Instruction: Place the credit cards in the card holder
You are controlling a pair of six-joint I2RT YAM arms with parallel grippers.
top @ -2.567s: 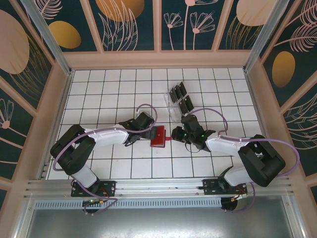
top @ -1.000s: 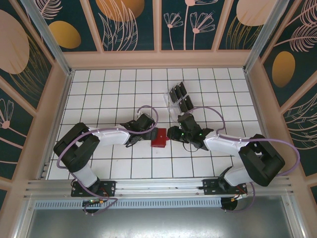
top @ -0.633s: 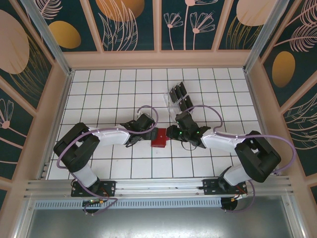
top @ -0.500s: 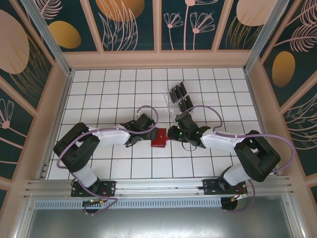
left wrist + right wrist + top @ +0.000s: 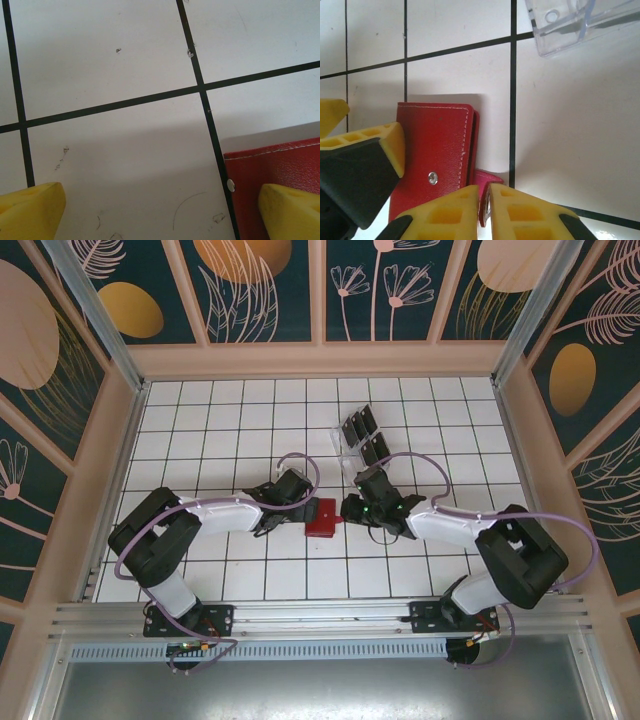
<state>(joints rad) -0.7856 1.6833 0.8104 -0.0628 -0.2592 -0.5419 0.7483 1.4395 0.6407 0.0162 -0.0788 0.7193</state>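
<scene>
The card holder (image 5: 321,517) is found flat on the table (image 5: 200,440), between the grippers and leftward of the right gripper (image 5: 485,192), which is slightly open at its tab. The left gripper (image 5: 160,207) is held wide over the opposite edge.

The left tool (image 5: 285,518) and right tool (image 5: 346,509) close in on the red card holder's (image 5: 321,519) two sides at frame centre. The clear slotted rack (image 5: 357,446) stands just above right. The desk (image 5: 200,420) lies open at upper left.

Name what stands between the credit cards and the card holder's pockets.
The card holder lies folded shut, its pockets covered; the right gripper is slightly open at its flap. The credit cards sit in the clear rack.
</scene>
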